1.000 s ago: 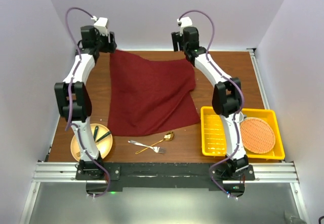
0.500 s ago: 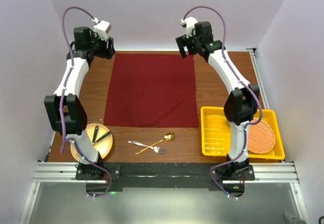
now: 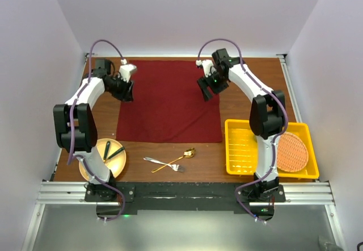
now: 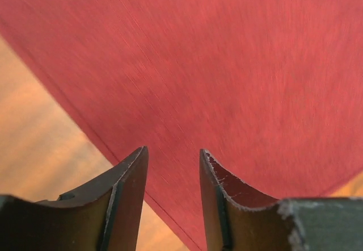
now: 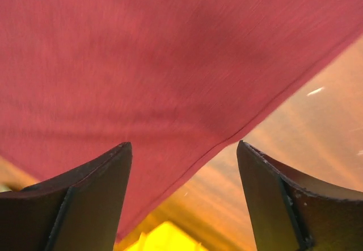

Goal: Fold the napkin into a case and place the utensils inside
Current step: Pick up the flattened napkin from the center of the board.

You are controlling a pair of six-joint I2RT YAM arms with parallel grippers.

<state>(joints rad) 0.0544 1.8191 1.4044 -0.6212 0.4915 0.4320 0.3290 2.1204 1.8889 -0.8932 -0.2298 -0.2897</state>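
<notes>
Brown tabletop point(image 3: 289, 92) carries the napkin point(image 3: 169, 100) in its far middle: a maroon cloth spread flat and smooth, nearly square, with its side hems running near to far. Each arm hangs over one hem. The left gripper point(image 3: 126, 89) sits above the left edge, jaws narrowly parted and empty. The right gripper point(image 3: 206, 89) sits above the right edge, jaws wide and empty. Either side is therefore directly beneath its own arm. Fork point(image 3: 152, 160) and gold spoon point(image 3: 189, 153) lie crossed just nearward of the cloth.
</notes>
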